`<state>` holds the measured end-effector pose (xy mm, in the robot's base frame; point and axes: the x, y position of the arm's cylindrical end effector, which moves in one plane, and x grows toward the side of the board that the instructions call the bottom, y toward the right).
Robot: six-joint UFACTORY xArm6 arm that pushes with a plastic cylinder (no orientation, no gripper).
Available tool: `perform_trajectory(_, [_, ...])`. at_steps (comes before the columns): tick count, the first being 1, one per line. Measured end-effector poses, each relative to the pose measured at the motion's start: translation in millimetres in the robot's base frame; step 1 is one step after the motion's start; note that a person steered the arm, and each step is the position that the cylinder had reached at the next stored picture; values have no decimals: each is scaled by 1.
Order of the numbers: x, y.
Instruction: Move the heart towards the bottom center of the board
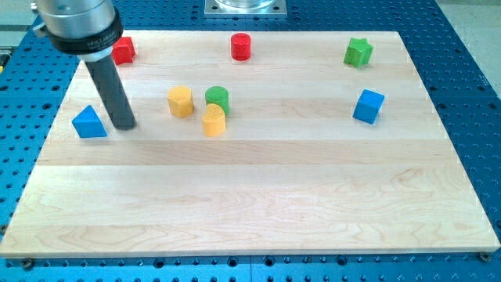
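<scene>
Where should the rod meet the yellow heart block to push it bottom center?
Yellow heart: probably its upper-left side, pushing down-right. The green cylinder crowds its top, so my tip, now at the view's left, should enter from that side.

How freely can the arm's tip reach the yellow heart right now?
Probably yes. My tip is at the view's left of the yellow heart with bare board between; the yellow block sits just above that line, so the pass looks tight.
</scene>
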<state>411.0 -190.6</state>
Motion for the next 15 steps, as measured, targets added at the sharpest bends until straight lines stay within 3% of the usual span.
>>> perform_trajectory(4, [6, 25])
perform_trajectory(5, [17, 88])
perform_trajectory(7, [-5, 131])
perform_trajectory(9, [22, 200])
perform_trajectory(10, [113, 151])
perform_trajectory(11, [111, 163])
perform_trajectory(12, [96, 100])
perform_trajectory(13, [140, 79])
perform_trajectory(14, [159, 109])
perform_trajectory(15, [156, 54])
